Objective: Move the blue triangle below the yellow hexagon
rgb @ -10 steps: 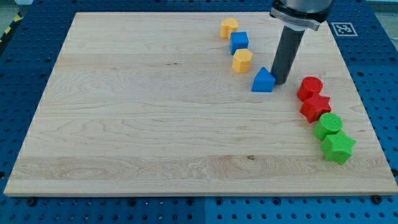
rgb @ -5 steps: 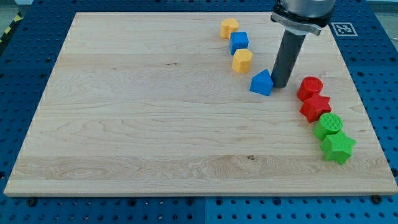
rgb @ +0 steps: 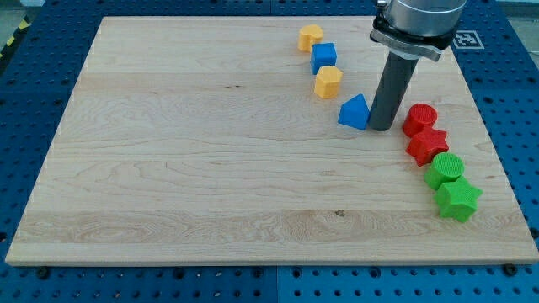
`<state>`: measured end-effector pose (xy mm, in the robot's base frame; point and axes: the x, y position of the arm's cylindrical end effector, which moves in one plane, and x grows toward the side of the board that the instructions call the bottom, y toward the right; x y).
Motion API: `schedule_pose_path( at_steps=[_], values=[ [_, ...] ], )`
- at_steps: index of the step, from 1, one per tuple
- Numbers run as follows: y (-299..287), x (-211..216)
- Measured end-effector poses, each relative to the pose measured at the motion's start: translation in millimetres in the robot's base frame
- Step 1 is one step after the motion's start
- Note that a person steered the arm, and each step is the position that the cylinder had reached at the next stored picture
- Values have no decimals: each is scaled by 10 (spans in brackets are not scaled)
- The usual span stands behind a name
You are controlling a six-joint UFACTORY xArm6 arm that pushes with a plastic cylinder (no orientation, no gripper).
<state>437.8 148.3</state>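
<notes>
Standing upright — my tip (rgb: 380, 128) touching blue triangle (rgb: 354, 112) — right side.

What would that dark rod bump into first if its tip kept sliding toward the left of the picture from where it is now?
Almost certainly the blue triangle: my tip sits right beside it on the view's right, seemingly touching. The yellow hexagon lies further up-left, off that line. Depth is hard to judge.
</notes>
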Motion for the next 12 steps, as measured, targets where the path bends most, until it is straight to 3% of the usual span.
schedule_pose_path(
  at_steps=[12],
  values=[
    [-283, -183]
  ],
)
